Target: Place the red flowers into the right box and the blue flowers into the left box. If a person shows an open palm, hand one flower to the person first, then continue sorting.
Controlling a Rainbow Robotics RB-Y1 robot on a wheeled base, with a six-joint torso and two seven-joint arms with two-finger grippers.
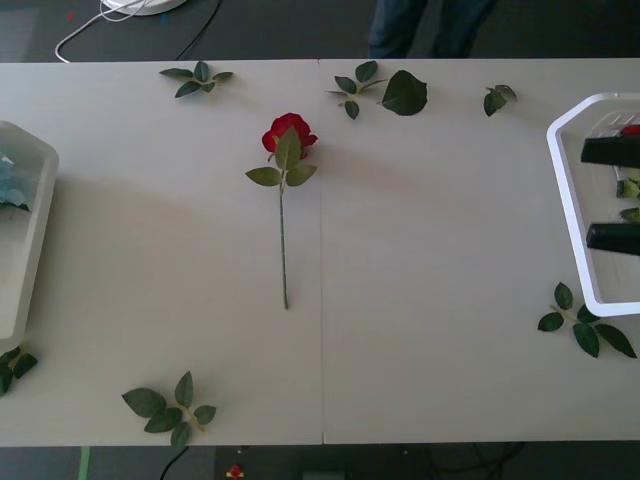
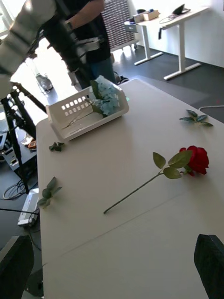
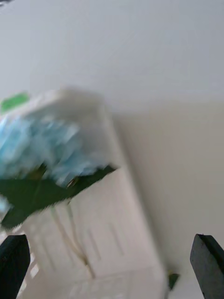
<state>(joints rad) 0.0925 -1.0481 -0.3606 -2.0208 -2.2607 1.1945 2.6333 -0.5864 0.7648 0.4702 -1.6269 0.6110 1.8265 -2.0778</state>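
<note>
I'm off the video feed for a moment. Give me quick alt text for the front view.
One red rose lies on the white table, near the middle, bloom toward the far edge and stem toward the robot. The left box at the left edge holds blue flowers; the right gripper is open over the right box. Loose leaf sprigs are scattered about.

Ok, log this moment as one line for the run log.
red rose: on table, centre | blue flowers: in left box | right claw: open over right box | left claw: open
</note>
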